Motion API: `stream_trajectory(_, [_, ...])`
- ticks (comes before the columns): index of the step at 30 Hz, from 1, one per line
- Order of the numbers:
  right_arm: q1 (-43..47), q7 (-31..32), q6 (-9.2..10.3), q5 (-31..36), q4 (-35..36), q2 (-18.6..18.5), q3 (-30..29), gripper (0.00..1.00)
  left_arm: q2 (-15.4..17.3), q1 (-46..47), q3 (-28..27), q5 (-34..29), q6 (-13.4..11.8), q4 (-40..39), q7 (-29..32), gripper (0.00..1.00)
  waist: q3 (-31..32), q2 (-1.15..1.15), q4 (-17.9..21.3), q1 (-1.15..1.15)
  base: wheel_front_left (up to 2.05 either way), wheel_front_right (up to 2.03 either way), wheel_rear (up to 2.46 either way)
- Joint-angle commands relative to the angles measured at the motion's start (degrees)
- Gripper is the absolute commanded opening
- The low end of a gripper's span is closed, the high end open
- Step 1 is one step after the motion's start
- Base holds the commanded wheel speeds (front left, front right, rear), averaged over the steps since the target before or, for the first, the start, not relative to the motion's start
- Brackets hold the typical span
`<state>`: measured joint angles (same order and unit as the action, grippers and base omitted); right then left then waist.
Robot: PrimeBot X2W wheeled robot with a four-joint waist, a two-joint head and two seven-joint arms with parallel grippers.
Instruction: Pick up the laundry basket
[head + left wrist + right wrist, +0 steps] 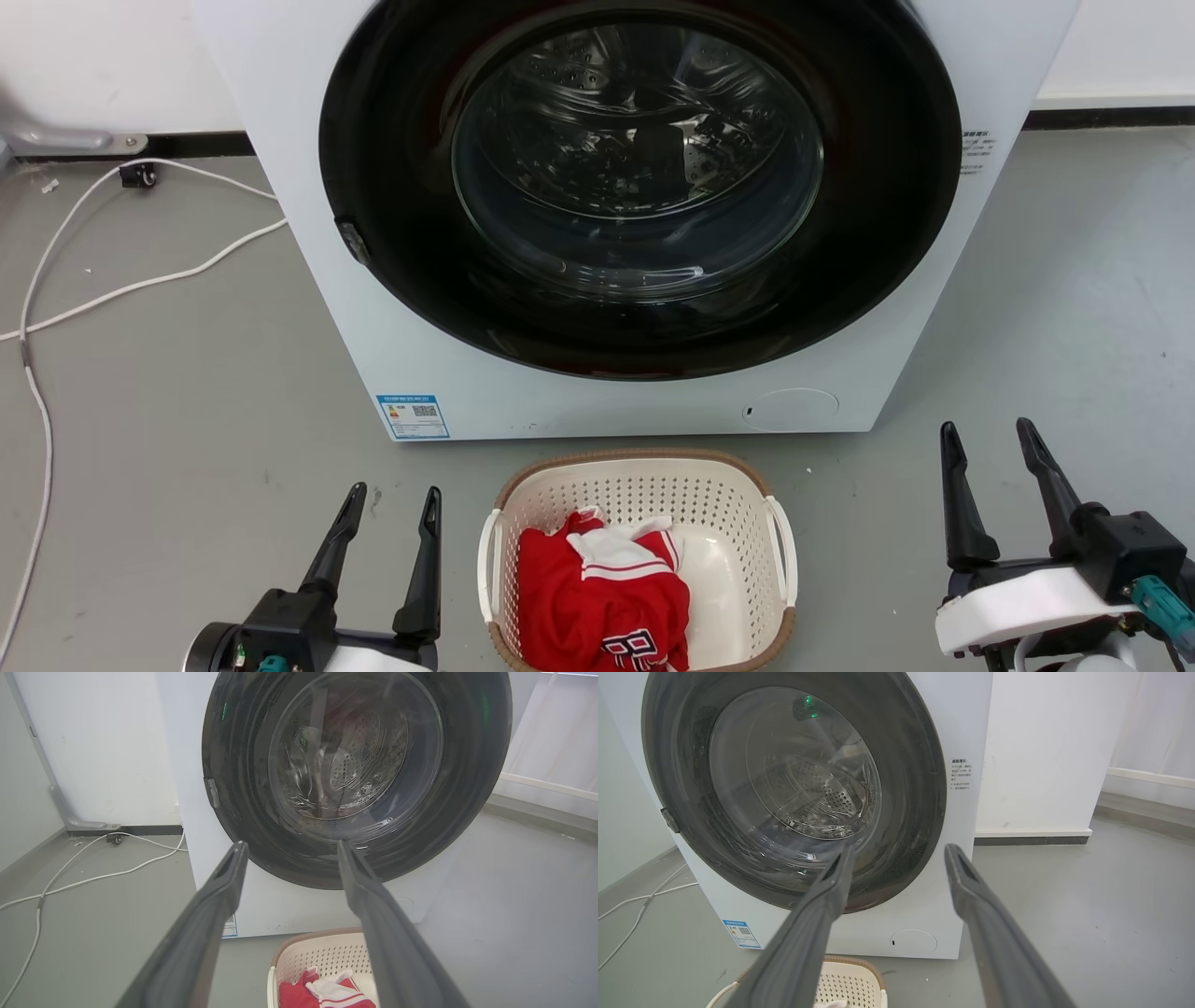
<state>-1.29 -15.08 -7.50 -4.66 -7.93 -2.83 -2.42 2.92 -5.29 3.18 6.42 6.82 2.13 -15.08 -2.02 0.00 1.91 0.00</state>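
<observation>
Cream perforated laundry basket (738,523), brown-rimmed with white side handles, sits upright on the floor just before the washing machine (308,233), holding red-and-white clothing (602,583).

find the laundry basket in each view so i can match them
Head view: laundry basket at bottom centre.
Left wrist view: laundry basket at bottom edge, right of centre, partly behind a finger.
Right wrist view: laundry basket at bottom edge, left of centre, partly behind a finger.
Shared landmark: the washing machine door, just beyond it.
</observation>
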Motion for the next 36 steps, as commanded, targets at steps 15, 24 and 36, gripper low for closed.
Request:
stream_trajectory(15, [-5.2,-0.1,0.02,0.6,-0.6,-0.1,2.0,1.0,0.0,5.3,-0.9,-0.7,0.1,3.1,-0.1,1.0,-10.2,0.0,0.8,0.0,0.0,0.0,0.0])
stream_trajectory(24, [-14.3,-0.1,0.02,3.2,-4.4,-0.1,2.0,1.0,1.8,17.2,-0.9,-1.8,0.5,12.6,-0.1,1.0,-23.9,0.0,-0.1,0.0,0.0,0.0,0.0])
stream_trajectory(36, [-29.2,5.2,0.02,3.3,-21.3,-0.1,-0.4,1.0,6.2,35.3,5.3,2.1,0.7,31.8,-0.1,1.0,-36.4,0.0,-2.1,0.0,0.0,0.0,0.0])
